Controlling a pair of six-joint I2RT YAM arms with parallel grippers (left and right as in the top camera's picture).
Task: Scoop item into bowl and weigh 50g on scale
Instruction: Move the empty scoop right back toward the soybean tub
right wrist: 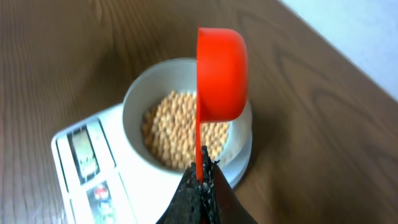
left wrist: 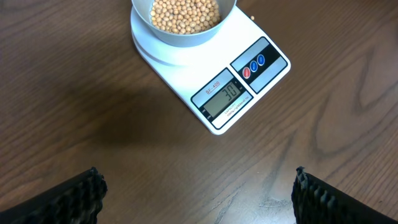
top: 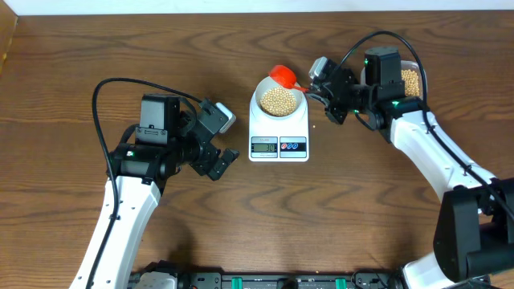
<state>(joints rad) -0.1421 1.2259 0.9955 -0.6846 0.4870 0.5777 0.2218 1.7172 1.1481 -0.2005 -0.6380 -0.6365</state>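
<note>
Dark wood-grain desk [top: 80, 64] carries all items. A white scale [top: 279, 128] stands near the middle of the desk's far edge, with its display [left wrist: 224, 96] facing the near edge. The display appears to read 30.

A pale bowl [left wrist: 186, 40] sits on the scale's platform. It is partly filled with tan beans [left wrist: 183, 15].

The right fingers [right wrist: 199, 190] are closed tight on the handle of a red scoop [right wrist: 221, 71]. The scoop is held tilted on its side above the bowl's far rim. Whether it holds any beans cannot be told.

A clear tub [top: 421, 74] with more beans stands toward the desk's far right edge, partly hidden behind the right arm.

The left fingers [left wrist: 84, 196] are spread wide and hold nothing. They hang over bare desk near the scale's near left corner and touch neither scale nor bowl.
</note>
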